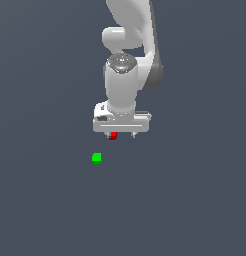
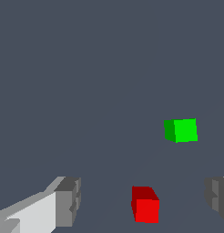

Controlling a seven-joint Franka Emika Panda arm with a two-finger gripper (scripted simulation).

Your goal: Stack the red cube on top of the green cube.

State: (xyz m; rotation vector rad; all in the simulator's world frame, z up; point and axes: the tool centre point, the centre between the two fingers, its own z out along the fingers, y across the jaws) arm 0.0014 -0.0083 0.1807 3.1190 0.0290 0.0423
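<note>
While the red cube (image 2: 145, 205) lies between our spread fingers (image 2: 68, 200), ungrasped, the green cube (image 2: 181, 130) sits apart nearby; we judge grasping, lifting and stacking all remain.

A plain, dark slate-grey surface (image 1: 195, 210) fills the exterior view from edge to edge, with no visible table edge, corner, wall or window. Lighting is flat and even. The wrist view shows the same uniform grey.
</note>
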